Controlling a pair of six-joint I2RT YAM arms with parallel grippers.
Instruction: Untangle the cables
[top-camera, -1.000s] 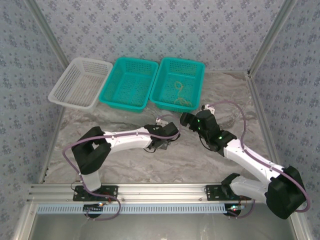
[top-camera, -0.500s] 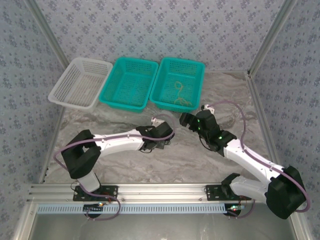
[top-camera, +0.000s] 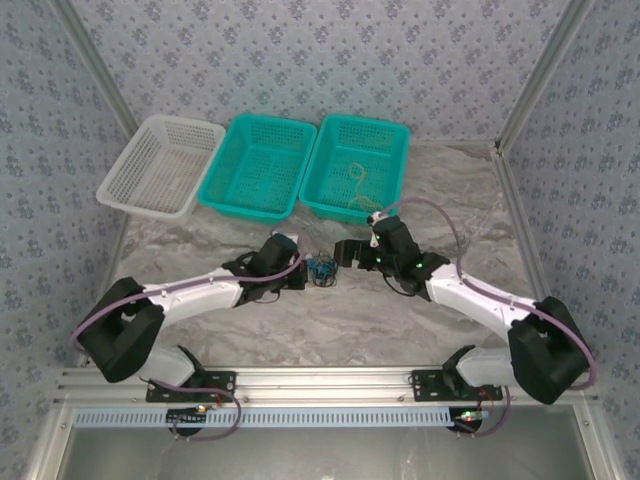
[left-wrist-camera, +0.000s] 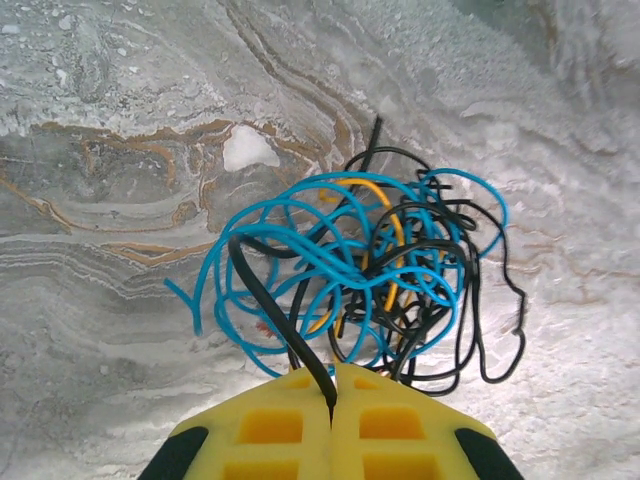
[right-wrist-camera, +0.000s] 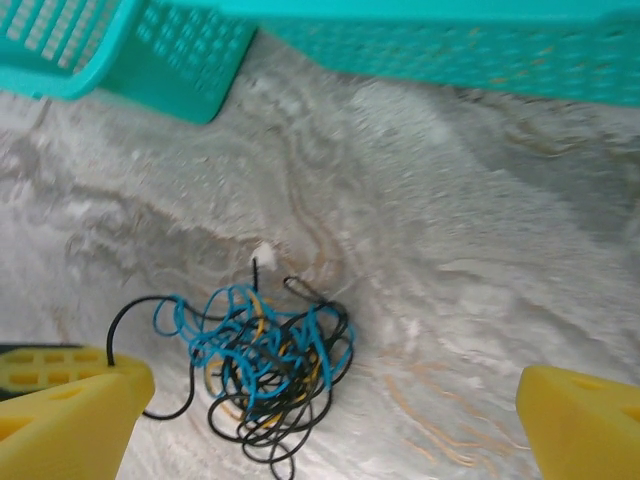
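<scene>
We look in on a robotics lab cell: white arms (top-camera: 200, 292) bolted to an aluminium rail (top-camera: 320, 382), marble-patterned desk (top-camera: 470, 215), papered panels (top-camera: 330, 60) all round.

1. We count three baskets: one white basket (top-camera: 160, 160) and two teal ones. The near teal basket (top-camera: 258, 165) sits just beside the white basket, and the far teal basket (top-camera: 350, 140) one place further from it.
2. We count one tangle of cables (left-wrist-camera: 370, 270) on the counter (top-camera: 330, 320), well apart from the white basket. It shows three colours: blue, black and yellow.
3. We count one loose yellow cord (top-camera: 362, 190), in the far teal basket.
4. We count two arms and two end effectors: the left end effector (left-wrist-camera: 333, 378) and the right end effector (top-camera: 342, 255).
</scene>
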